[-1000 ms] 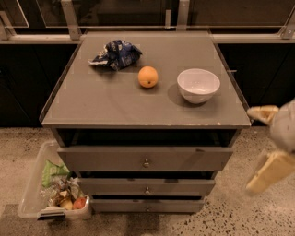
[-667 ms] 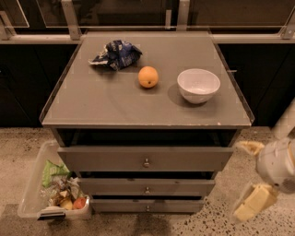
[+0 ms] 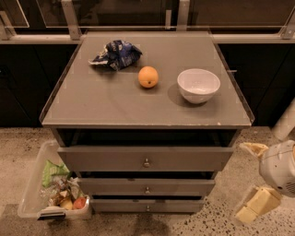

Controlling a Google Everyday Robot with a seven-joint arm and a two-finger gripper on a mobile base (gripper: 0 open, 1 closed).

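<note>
The hand (image 3: 252, 180) has sunk lower, right of the drawers (image 3: 184, 159).
Fingers spread, grasping nothing (nearest: white bowl (image 3: 198, 85) on the desk (image 3: 115, 106)).

a grey drawer cabinet (image 3: 115, 108) fills the middle, its three drawers (image 3: 193, 159) facing 6 o'clock. behind it, at 12 o'clock, dark glass panels (image 3: 120, 11) run between pale metal posts (image 3: 71, 18). a speckled stone floor (image 3: 18, 152) spreads from 3 through 6 to 9 o'clock. a clear plastic bin (image 3: 32, 184) sits at 8 o'clock, just beside the cabinet. the light is dim and warm. the gripper (image 3: 255, 179) hangs at 4 o'clock, fingers apart.
</note>
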